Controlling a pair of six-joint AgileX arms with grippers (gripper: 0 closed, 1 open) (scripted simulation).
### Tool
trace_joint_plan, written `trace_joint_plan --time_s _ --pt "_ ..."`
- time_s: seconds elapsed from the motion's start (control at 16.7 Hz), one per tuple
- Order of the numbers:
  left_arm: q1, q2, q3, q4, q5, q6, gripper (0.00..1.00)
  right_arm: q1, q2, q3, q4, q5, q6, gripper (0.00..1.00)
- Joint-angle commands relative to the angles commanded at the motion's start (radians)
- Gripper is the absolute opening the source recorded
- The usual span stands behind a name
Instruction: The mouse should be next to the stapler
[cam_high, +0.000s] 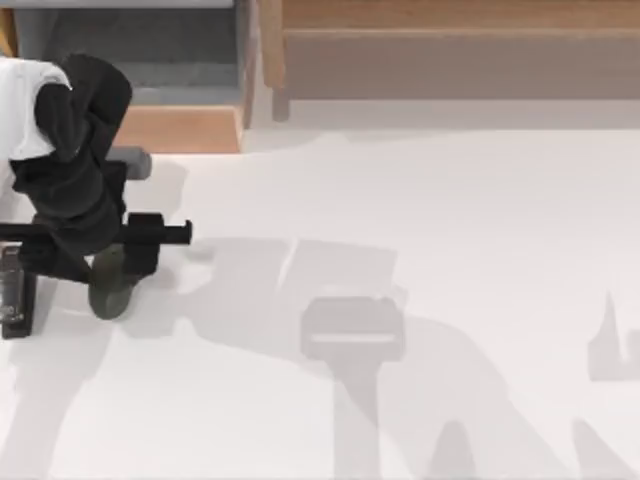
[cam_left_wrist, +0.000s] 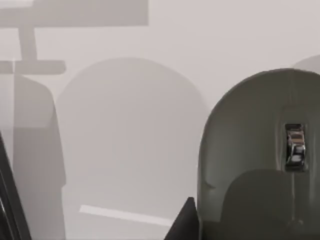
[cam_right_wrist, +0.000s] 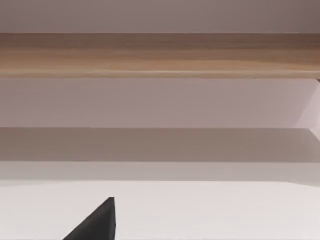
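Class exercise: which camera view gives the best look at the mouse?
The left wrist view: the mouse sits close, its rounded shell and scroll wheel clear. In the top view the mouse is partly hidden under the left gripper. The right wrist view faces a wooden ledge.

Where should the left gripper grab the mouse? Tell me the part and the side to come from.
Grip the mouse across its narrow sides, coming straight down from above; its rounded oval body lies flat on the table, with the stapler close beside.

Mouse (cam_high: 108, 290) dark grey-olive, stapler (cam_high: 14, 295) black with grey strip, table (cam_high: 420, 220) white
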Motion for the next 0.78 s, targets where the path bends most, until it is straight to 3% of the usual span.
trace_joint_plan --time_s 0.06,0.78 --pt "0.000 0.000 0.000 0.000 0.000 0.000 0.00 0.000 0.000 0.000 0.000 0.000 0.000 1.00" --pt "0.000 0.000 0.000 0.000 0.000 0.000 0.90 0.000 0.000 0.000 0.000 0.000 0.000 1.00"
